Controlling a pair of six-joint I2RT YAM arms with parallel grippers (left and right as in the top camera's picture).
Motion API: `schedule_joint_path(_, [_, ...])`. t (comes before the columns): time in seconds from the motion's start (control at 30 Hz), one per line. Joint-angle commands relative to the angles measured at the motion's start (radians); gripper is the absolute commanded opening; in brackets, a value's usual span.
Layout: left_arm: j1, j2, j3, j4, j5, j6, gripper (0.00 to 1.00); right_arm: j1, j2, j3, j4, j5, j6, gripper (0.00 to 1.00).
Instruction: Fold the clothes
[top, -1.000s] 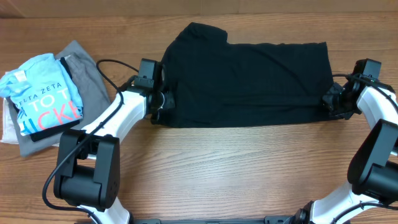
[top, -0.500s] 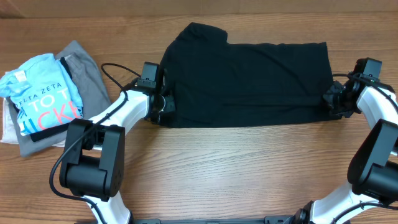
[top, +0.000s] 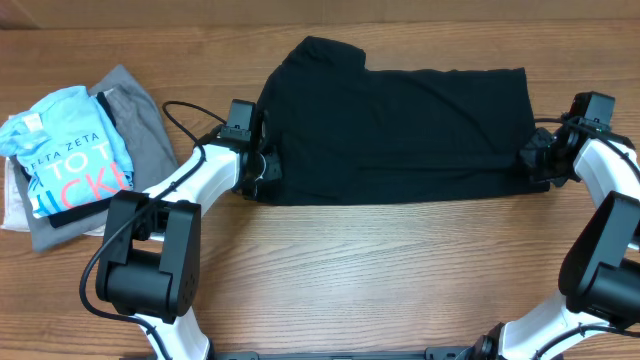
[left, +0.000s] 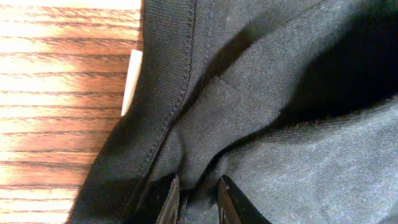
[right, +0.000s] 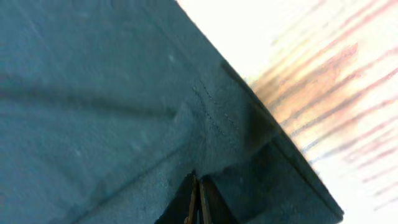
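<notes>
Overhead, the black T-shirt (top: 400, 130) is seen spread on the surface (top: 380, 270), unmoved since a half-second ago. Left wrist: fabric by its collar (left: 163, 99) is at the part-open left claw (left: 196, 186). Right wrist: its hem (right: 217, 115) is clamped in the right claw (right: 198, 186); the fold is judged ready.

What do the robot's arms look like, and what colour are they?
Both have smooth, rounded white shells with chunky black blocks at the joints. The left arm has a thin black cable looping out of it, and the right arm looks the same. Each ends in a black part with two slim, dark fingers. I can't see any writing on them.
</notes>
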Motion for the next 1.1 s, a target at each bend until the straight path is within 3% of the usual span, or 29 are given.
schedule_joint_path(0.0, [-0.006, 0.078, -0.029, -0.013, -0.013, 0.006, 0.25, -0.002, -0.001, 0.019, 0.062, -0.041, 0.008, 0.04])
schedule_joint_path(0.2, [-0.006, 0.078, -0.029, -0.031, -0.013, 0.006, 0.23, -0.002, -0.001, 0.019, 0.238, -0.126, 0.079, 0.04])
schedule_joint_path(0.23, [-0.006, 0.078, -0.029, -0.032, -0.013, 0.006, 0.23, -0.002, -0.001, 0.019, 0.248, -0.135, 0.079, 0.15])
schedule_joint_path(0.27, [-0.006, 0.078, -0.029, -0.032, -0.013, 0.006, 0.23, -0.001, -0.001, 0.019, 0.249, -0.136, 0.079, 0.35])
schedule_joint_path(0.3, [-0.006, 0.078, -0.029, -0.031, -0.013, 0.006, 0.23, -0.001, -0.001, 0.019, 0.241, -0.136, 0.079, 0.47])
schedule_joint_path(0.43, [-0.006, 0.078, -0.029, -0.031, -0.014, 0.003, 0.23, -0.003, -0.001, 0.019, 0.147, -0.099, 0.027, 0.56])
schedule_joint_path(0.6, [-0.006, 0.078, -0.029, -0.032, -0.014, 0.003, 0.23, -0.022, -0.001, 0.019, -0.030, 0.090, 0.030, 0.56])
schedule_joint_path(0.73, [-0.006, 0.078, -0.029, -0.031, -0.014, 0.003, 0.23, -0.037, -0.001, 0.018, -0.114, 0.115, 0.025, 0.56])
schedule_joint_path(1.07, [-0.006, 0.078, -0.029, -0.032, -0.014, 0.004, 0.23, -0.033, -0.001, -0.080, -0.095, 0.106, 0.026, 0.54])
